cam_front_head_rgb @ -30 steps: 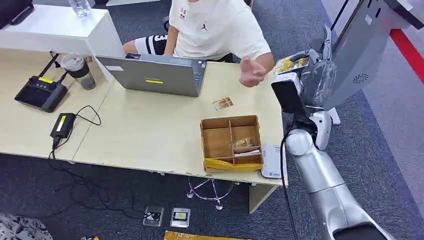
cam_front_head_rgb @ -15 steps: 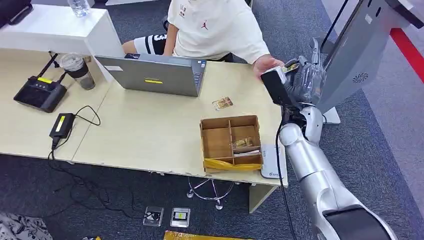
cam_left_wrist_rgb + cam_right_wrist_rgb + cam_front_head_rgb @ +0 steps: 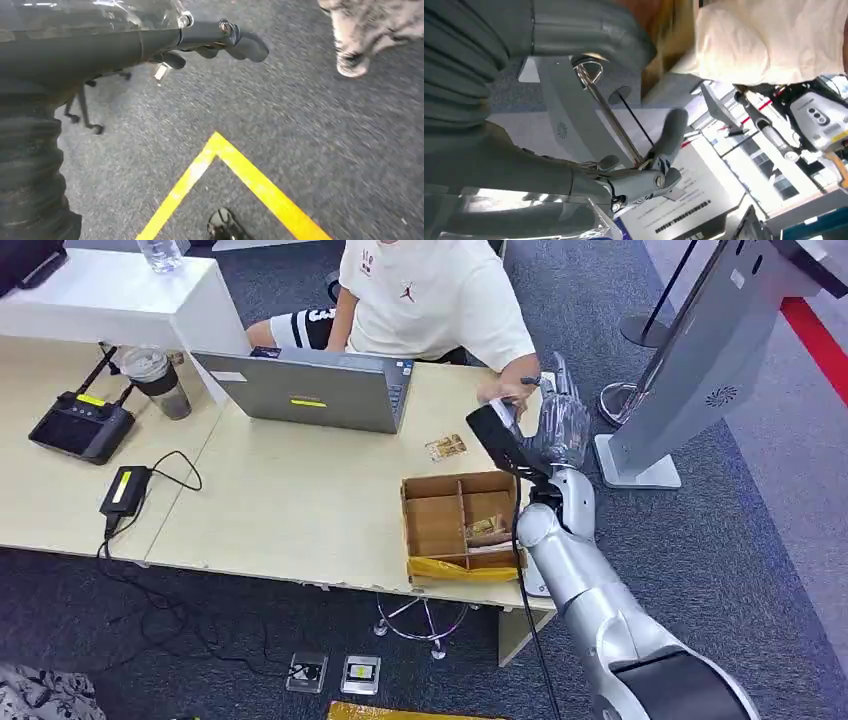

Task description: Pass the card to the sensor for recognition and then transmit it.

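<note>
My right hand [image 3: 556, 422] is raised over the table's right end, fingers up and spread, right beside the person's hand [image 3: 508, 390]. In the right wrist view the thumb [image 3: 589, 40] and fingers [image 3: 644, 177] stand apart with no card between them. I cannot tell whether the person's hand holds a card. One loose card [image 3: 446, 447] lies on the table. More cards lie in the cardboard box [image 3: 437, 525]. The white reader [image 3: 530, 583] is mostly hidden behind my forearm. My left hand [image 3: 210, 42] hangs over the carpet, holding nothing.
A person in a white shirt [image 3: 430, 295] sits behind a grey laptop [image 3: 310, 390]. A grey kiosk [image 3: 700, 350] stands on the right. On the left of the table are a cup [image 3: 155, 380], a black controller [image 3: 80, 425] and a charger [image 3: 125, 490].
My right hand swung left and down from beside the kiosk to the person's hand, which reached out to meet it. The yellow card it held a second ago has left its fingers.
</note>
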